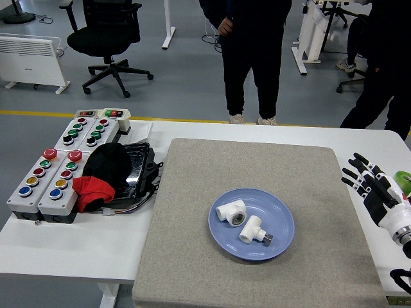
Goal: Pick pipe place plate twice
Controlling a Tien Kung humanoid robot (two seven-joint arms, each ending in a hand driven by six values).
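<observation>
I see my right hand hovering over the table's right edge, fingers spread and holding nothing, well apart from the plate. The blue plate sits on the grey mat, toward the mat's near edge. Both white pipe fittings lie on it: one at its left side, the other just beside it, nearer the plate's front rim.

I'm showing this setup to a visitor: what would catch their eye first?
Probably the blue plate in the middle of the grey mat, with two white pipe fittings lying in it. Next, the colourful button boxes at the table's left, and the robot's right hand, fingers spread, at the right edge.
</observation>
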